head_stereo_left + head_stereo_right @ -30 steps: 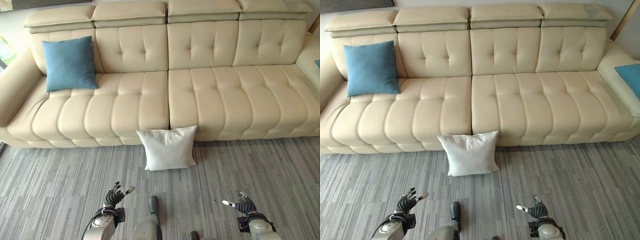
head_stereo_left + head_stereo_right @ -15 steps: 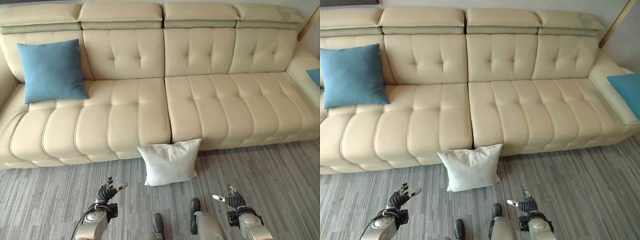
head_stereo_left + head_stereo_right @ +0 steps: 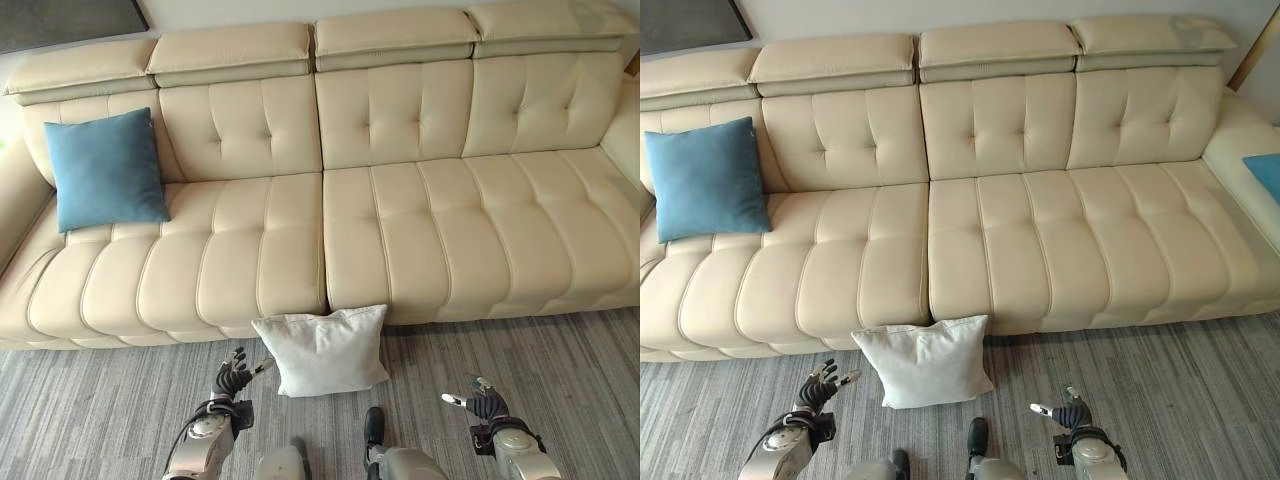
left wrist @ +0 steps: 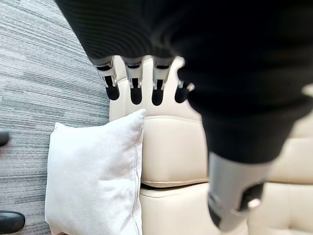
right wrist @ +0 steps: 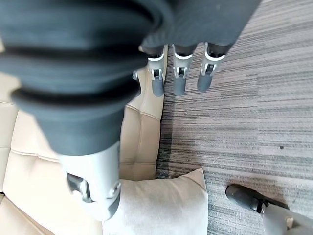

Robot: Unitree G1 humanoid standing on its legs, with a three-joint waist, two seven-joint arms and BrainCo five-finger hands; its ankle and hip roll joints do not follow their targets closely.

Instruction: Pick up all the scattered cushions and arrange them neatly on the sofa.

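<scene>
One white cushion on the floor, both hands empty, left hand nearer.

Nearest the robot, the left hand [image 3: 232, 378] hangs just short of the white cushion [image 3: 322, 350], its fingers [image 4: 136, 88] loosely extended and holding nothing; the right hand [image 3: 483, 405] sits well apart from the cushion on the other side, fingers likewise relaxed and unloaded. The cushion lies ahead and between the hands, on the grey carpet [image 3: 90, 410], its far edge leaning against the front of the sofa [image 3: 400, 240] at the seam between two seat sections; its long axis runs across the robot's front. Judgement: left hand reaches the near corner first, right must travel inward. Farther back, a blue cushion [image 3: 104, 169] already stands against the backrest at the left end.
</scene>
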